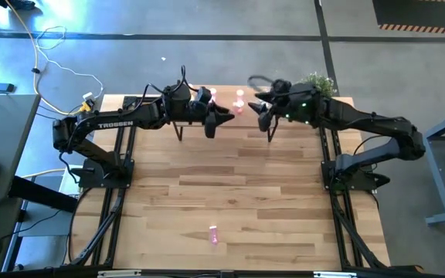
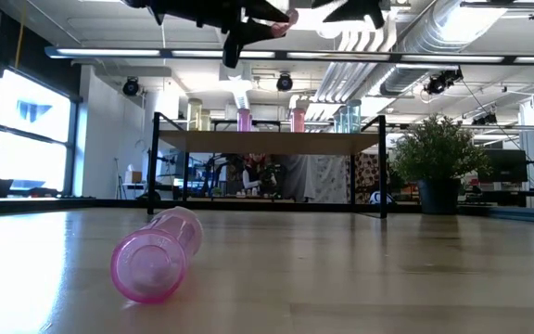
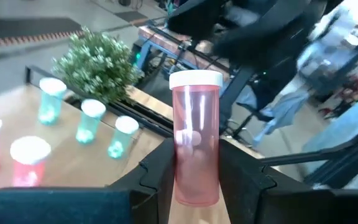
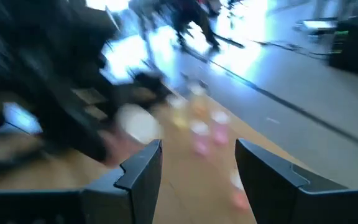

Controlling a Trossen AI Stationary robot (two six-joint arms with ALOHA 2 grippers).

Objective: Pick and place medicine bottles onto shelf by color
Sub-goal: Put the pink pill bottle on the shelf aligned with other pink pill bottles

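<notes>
My left gripper is clenched on a pink bottle, held upright over the shelf. The shelf's pink bottles stand just beside it. My right gripper hangs released nearby.

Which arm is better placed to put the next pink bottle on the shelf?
Left. The left gripper already holds a pink bottle above the shelf; the right gripper is open and empty.

Grey concrete floor around the wood-plank tabletop. Potted green plant beyond the right end effector, at the tabletop's far corner. Large bright windows, white ceiling ducts, black spot lamps. Yellow and white cables on the floor.
</notes>
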